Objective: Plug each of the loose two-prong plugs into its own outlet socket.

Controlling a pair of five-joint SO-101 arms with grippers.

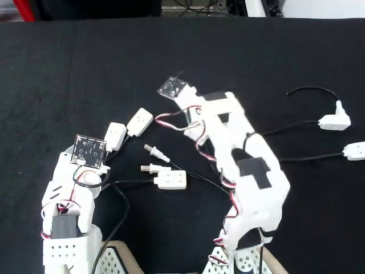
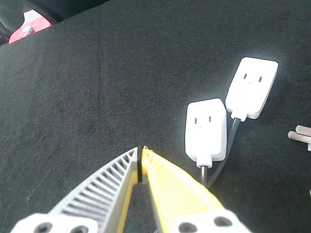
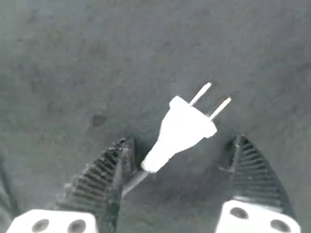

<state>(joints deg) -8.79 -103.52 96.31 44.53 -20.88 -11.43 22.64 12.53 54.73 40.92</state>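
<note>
The right gripper is held open over the black table, its jaws spread wide. A white two-prong plug is seen lying flat on the table between them, prongs pointed away from the wrist.

The left gripper is held with its jaws closed together and nothing between them, in the left half of the table toward the near edge. Just beyond it two white outlet sockets are laid side by side, the nearer socket and the farther socket, each on a dark cable.

Near the middle of the table a second plug is seen lying loose. A third plug is found close against a third socket; whether they touch cannot be told. By the right edge a fourth plug is seated in a fourth socket, and another socket is laid nearer, each on a black cable.
</note>
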